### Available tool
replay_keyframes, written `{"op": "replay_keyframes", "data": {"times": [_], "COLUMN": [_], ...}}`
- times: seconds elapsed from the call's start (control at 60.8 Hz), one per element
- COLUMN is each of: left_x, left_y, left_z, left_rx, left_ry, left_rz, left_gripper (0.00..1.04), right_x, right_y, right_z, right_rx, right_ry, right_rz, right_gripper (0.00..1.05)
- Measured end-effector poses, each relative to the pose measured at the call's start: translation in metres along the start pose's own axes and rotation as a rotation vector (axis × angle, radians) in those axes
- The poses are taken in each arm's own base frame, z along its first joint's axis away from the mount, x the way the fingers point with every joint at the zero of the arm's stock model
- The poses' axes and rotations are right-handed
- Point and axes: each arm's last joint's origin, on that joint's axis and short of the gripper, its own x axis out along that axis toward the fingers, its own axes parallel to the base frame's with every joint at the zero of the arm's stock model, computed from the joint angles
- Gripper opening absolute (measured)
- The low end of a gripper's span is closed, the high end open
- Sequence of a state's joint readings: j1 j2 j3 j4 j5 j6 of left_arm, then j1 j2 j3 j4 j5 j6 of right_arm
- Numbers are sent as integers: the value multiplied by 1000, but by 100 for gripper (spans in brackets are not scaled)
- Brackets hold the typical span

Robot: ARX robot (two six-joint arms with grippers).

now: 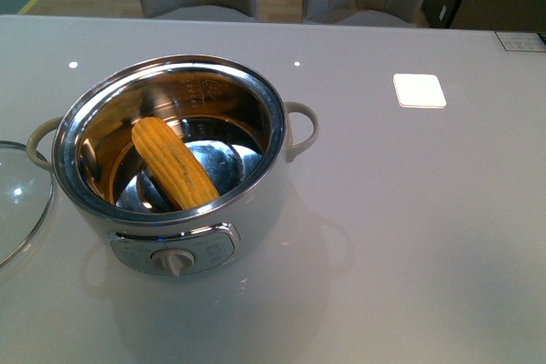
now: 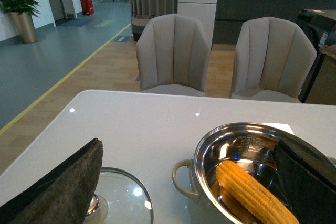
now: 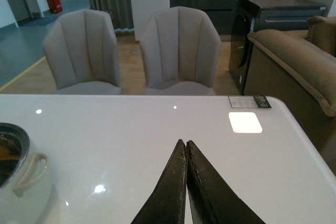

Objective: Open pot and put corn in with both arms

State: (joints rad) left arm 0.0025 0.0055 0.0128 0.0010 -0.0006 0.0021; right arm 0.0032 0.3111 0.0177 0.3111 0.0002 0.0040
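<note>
The cream-white pot (image 1: pixel 256 210) stands open on the white table, its control knob facing me. The yellow-orange corn (image 1: pixel 175 164) lies slanted inside its steel bowl, one end leaning up against the wall; the left wrist view shows the corn (image 2: pixel 254 192) there too. Neither arm appears in the front view. My left gripper (image 2: pixel 191 182) is open, one finger above the glass lid and the other over the pot (image 2: pixel 210 156). My right gripper (image 3: pixel 186 142) is shut and holds nothing, above bare table to the right of the pot (image 3: pixel 23 182).
The steel-rimmed glass lid (image 1: pixel 17 198) lies flat on the table left of the pot. A bright white square (image 1: pixel 419 90) shows on the tabletop at the right. Two grey chairs (image 2: pixel 220 59) stand behind the table's far edge.
</note>
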Motion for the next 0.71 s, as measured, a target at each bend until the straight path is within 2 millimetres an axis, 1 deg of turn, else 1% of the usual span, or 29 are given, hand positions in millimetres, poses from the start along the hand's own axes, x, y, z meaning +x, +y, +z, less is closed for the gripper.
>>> {"op": "replay_keyframes", "data": {"times": [0.411, 0.493, 0.543, 0.707], "left_x": [0, 0, 0, 0], "left_y": [0, 0, 0, 0], "left_z": [0, 0, 0, 0], "left_rx": [0, 0, 0, 0], "left_ry": [0, 0, 0, 0], "left_rz": [0, 0, 0, 0], "left_gripper": [98, 98, 98, 98], "right_x": [-9, -16, -19, -20], "right_y": [0, 0, 0, 0], "right_z": [0, -5, -4, -3], "right_rx": [0, 0, 0, 0], "right_ry": [0, 33, 14, 5], "right_rz": [0, 0, -2, -2], "right_gripper": [2, 2, 2, 2]}}
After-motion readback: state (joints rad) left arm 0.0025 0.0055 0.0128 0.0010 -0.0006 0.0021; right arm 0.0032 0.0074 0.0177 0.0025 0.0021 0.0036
